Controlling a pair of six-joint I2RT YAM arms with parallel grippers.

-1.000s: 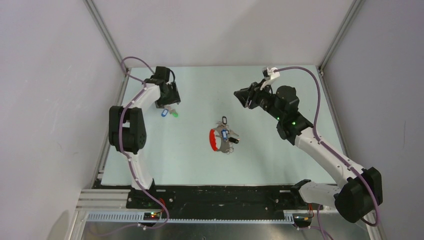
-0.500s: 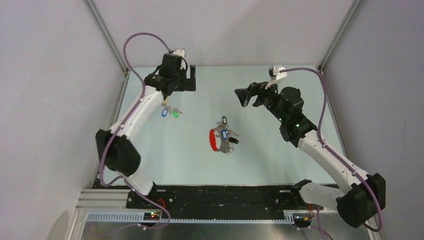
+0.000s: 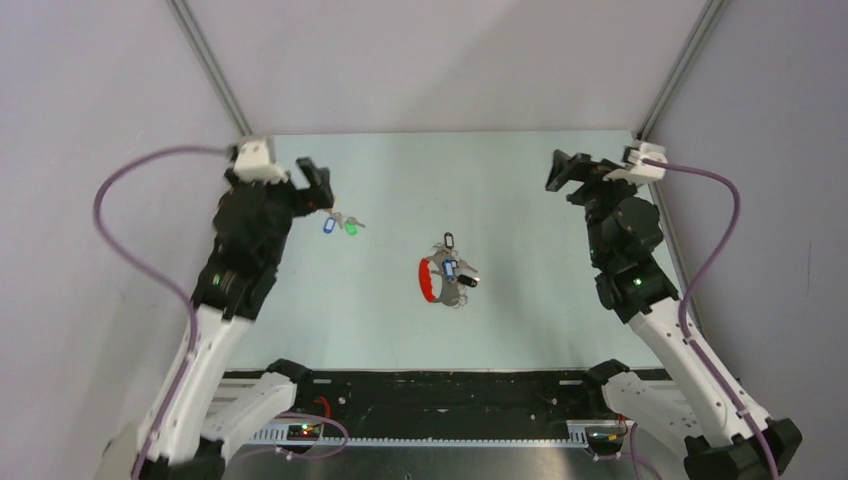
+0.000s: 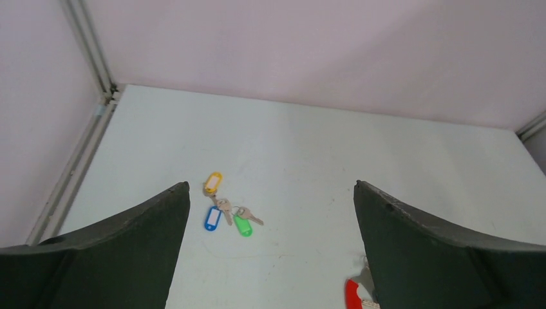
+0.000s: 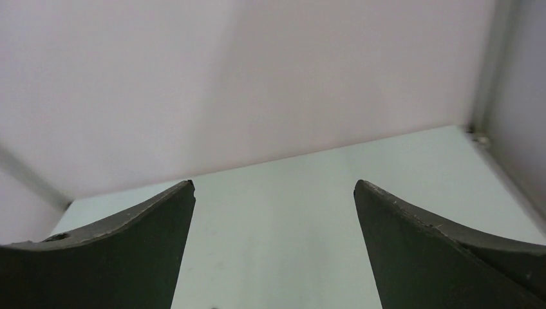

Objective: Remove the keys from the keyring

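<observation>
Wide open and empty: left gripper [image 4: 271, 187], raised at the left of the pale green table [image 3: 360, 330], and right gripper [image 5: 273, 184], raised at its right. Near the left one, three loose silver metal keys [image 4: 225, 209] with yellow, blue and green plastic tags. At centre, well apart from both, thin silver keyring [image 3: 430, 281] with red curved band, more tagged keys [image 3: 452, 268] bunched on it. Seemingly between removals; next, pinning the ring and working off another key.

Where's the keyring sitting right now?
Top view: the keyring lies near the middle of the table, image-right of and nearer than the three loose keys beside the left gripper.
</observation>
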